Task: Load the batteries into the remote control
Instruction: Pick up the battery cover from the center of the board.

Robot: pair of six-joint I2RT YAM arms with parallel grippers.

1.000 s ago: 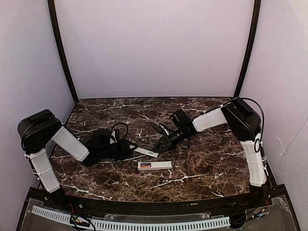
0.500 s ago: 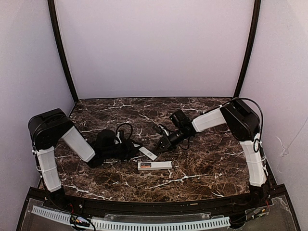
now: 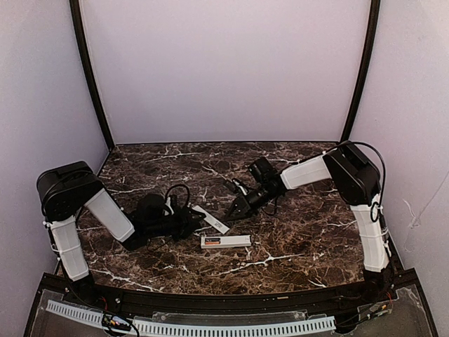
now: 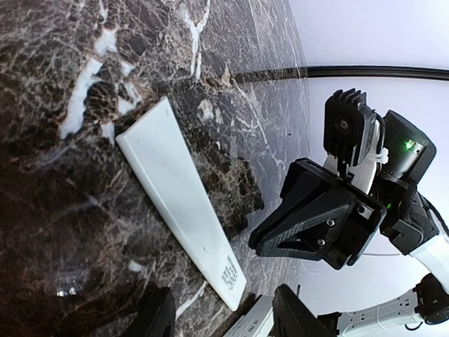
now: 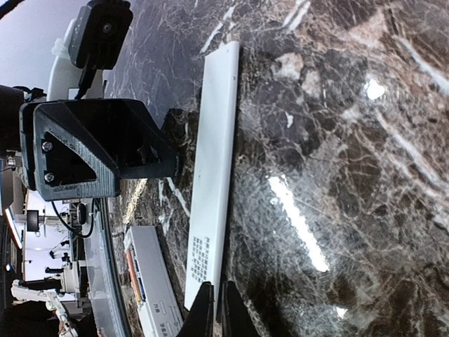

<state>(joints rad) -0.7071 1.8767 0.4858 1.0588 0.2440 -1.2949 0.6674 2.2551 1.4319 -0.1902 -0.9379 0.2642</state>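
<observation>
The white remote control lies flat at the table's front middle. Its compartment is open, with an orange-red battery in it. It also shows in the right wrist view, with the battery along its edge. The thin white cover strip lies diagonally just behind it. My left gripper is open, and the strip's printed end lies just ahead of its fingers. My right gripper is shut, its tips at the edge of that same printed end.
The two grippers face each other closely across the strip; the right one fills the right side of the left wrist view, and the left one shows in the right wrist view. The dark marble table is walled on three sides.
My left arm has reached right, its gripper shifting only slightly at the cover strip. The strip has turned to a slightly steeper diagonal. My right gripper has hardly moved.
</observation>
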